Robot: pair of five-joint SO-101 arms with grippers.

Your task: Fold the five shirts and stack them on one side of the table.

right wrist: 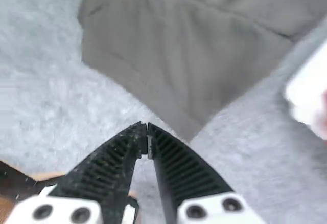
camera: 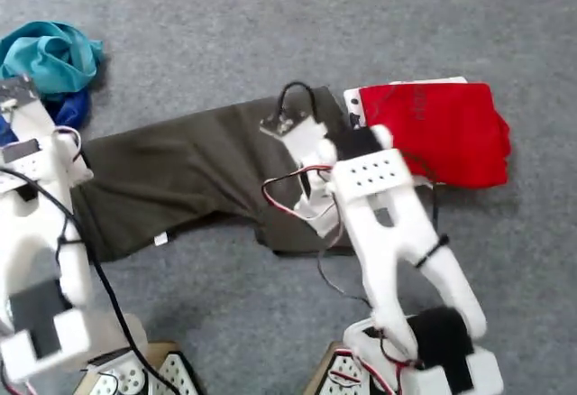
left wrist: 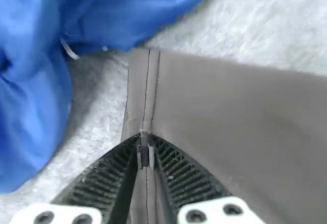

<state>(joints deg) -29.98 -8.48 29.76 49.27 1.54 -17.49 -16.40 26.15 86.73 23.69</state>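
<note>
Left wrist view: the olive shirt [left wrist: 230, 116] lies flat beneath the shut fingers [left wrist: 180, 175].

No legible text or labels

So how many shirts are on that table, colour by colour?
Teal shirt: 1
Blue shirt: 1
Olive shirt: 1
Red shirt: 1
White shirt, probably, just an edge showing under the red: 1
Total: 5
</note>
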